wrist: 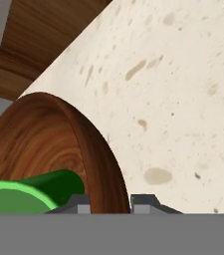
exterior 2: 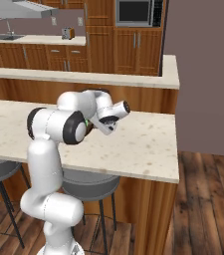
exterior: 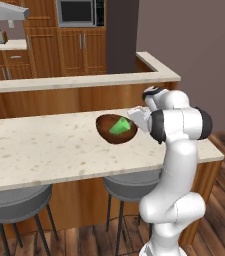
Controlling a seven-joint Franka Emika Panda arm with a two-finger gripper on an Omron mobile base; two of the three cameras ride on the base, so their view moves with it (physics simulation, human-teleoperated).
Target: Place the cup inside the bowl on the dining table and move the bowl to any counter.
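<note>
The dark brown wooden bowl [exterior: 109,131] hangs tilted just over the dining table [exterior: 54,147], its opening turned toward the left base camera. The green cup [exterior: 122,126] lies on its side inside it. My gripper [exterior: 136,118] grips the bowl's right rim. In the hand view the bowl's rim [wrist: 106,164] runs down between the two fingertips [wrist: 81,203] of my gripper [wrist: 111,204], which is shut on it, and the cup [wrist: 29,191] lies to the left inside the bowl. In the right base view my arm covers most of the bowl above the dining table [exterior 2: 133,142].
A raised wood-fronted ledge [exterior: 79,80] runs behind the table. The counter [exterior: 4,45] with wooden cabinets stands at the far wall, also seen as the counter [exterior 2: 34,39] with a sink. Grey stools [exterior: 19,202] stand under the table's near edge. The table ends at the right edge [exterior 2: 175,149].
</note>
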